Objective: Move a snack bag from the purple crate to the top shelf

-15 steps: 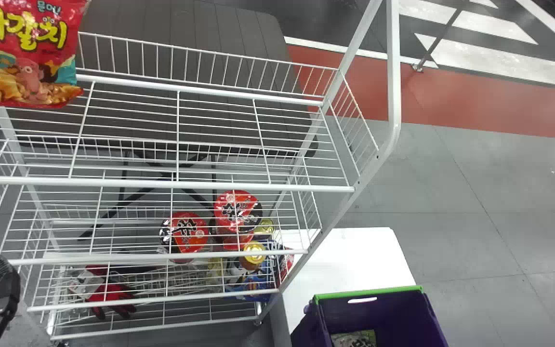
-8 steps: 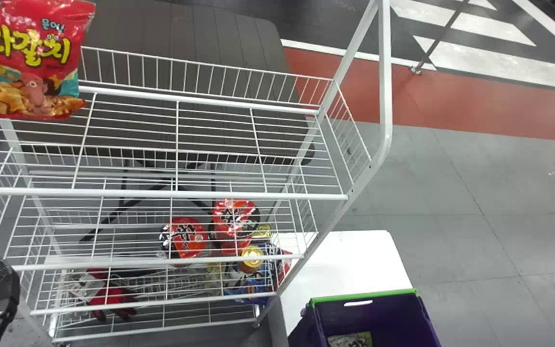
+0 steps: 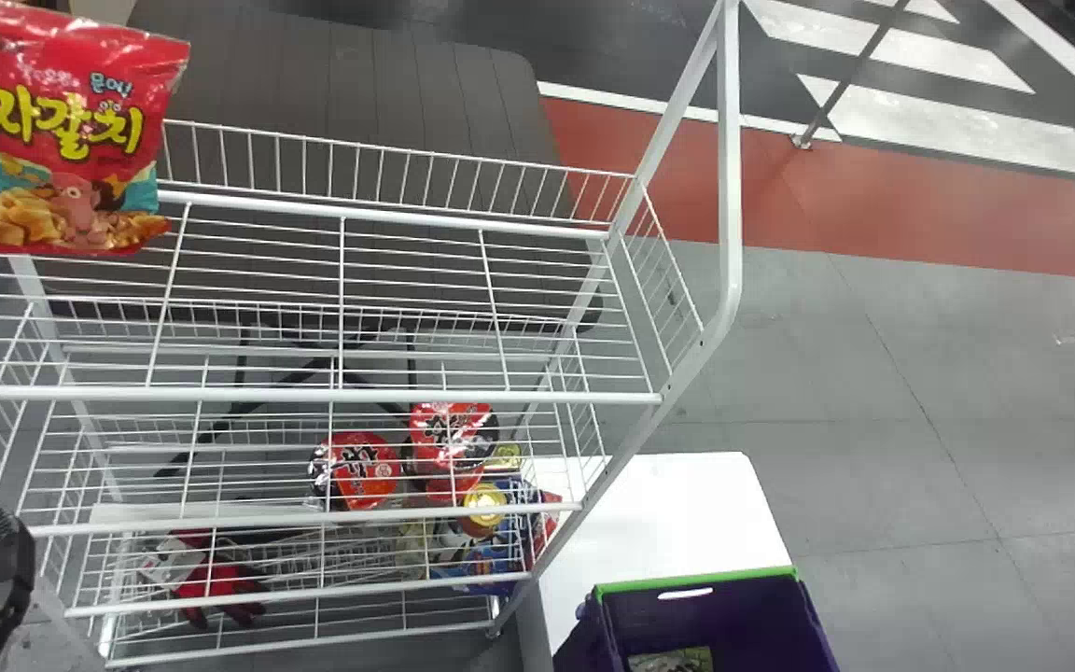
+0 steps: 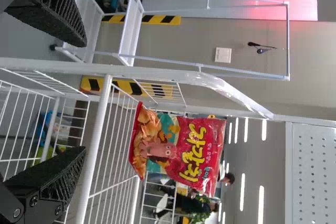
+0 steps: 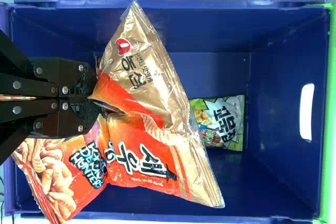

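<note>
Orange-and-gold snack bag is sitting in the right gripper over the purple crate; its fingers are clenching the bag mid-body, film bunching there, probably for a firmer, balanced hold; green snack bag is lying in the crate; red snack bag is standing upright at the top shelf, likely facing out for display; left gripper is waiting beside the shelf, fingers spread, grasping nothing.
</note>
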Robot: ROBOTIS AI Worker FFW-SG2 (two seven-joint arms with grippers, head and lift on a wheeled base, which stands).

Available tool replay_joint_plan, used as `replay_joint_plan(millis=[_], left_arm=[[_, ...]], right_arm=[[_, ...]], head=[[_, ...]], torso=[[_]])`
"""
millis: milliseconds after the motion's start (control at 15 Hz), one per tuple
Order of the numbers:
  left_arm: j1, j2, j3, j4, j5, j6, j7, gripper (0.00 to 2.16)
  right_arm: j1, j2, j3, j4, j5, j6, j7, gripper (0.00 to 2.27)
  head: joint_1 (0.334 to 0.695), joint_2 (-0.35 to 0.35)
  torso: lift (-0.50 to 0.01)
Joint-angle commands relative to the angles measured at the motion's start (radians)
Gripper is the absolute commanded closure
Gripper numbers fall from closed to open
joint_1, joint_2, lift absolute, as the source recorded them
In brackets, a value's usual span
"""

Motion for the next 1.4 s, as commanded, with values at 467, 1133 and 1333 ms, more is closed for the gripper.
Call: replay_joint_plan(millis=[467,1133,1333], left_arm=[[-0.002,0.002,0.0,-0.004,0.0,0.012,-0.005,0.12],[-0.009,-0.006,-0.011,-0.023,-0.001,0.067,0.0,0.12],[-0.013,-0.012,-0.014,-0.021,-0.004,0.074,0.001,0.12]], right_arm=[[0.0,-0.001,-0.001,0.0,0.0,-0.001,0.005,1.71],[0.103,0.086,-0.141,-0.414,-0.187,0.306,0.293,1.7],[0.107,0.104,-0.172,-0.589,-0.262,0.585,0.344,1.7]], head=[[0.695,-0.35],[0.695,-0.35],[0.695,-0.35]], torso=[[0.008],[-0.001],[-0.001]])
